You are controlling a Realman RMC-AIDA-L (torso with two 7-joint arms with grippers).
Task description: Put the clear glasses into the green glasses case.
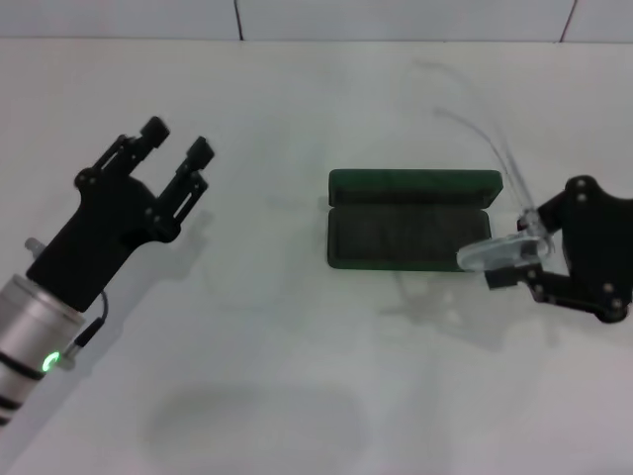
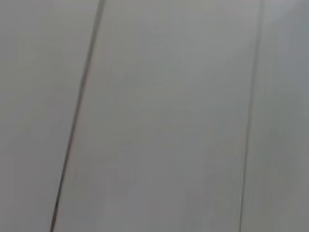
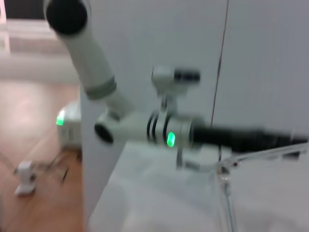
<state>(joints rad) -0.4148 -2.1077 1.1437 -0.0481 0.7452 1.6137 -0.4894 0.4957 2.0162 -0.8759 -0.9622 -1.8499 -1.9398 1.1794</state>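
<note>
Pinched on the clear glasses point(image 1: 492, 252), the fingers of the right gripper point(image 1: 529, 259) hold the frame by its front piece at the right end of the green glasses case point(image 1: 410, 220). One lens end juts over the case's right edge, while the thin clear arms sweep up and away toward the far side of the white table point(image 1: 297, 396). From the right wrist camera, a clear arm of the glasses and its hinge show in the foreground, with the robot's other arm stretched out beyond.

That case lies open near the middle of the table, its lid folded back on the far side and its dark-lined tray facing up on the near side. Nothing lies in the tray yet.

Across the table, the left gripper point(image 1: 178, 148) hangs well apart from the case, its fingers spread and holding nothing. Its wrist camera shows only a pale panelled surface.

By the look of it, the glasses are still held high and the placing is yet to come. Next, the left gripper would likely come over to the arms of the glasses, to fold them before the glasses are lowered in. With the arms apparently unfolded, they could catch on the rim or overhang, so the fit looks like the awkward part.
</note>
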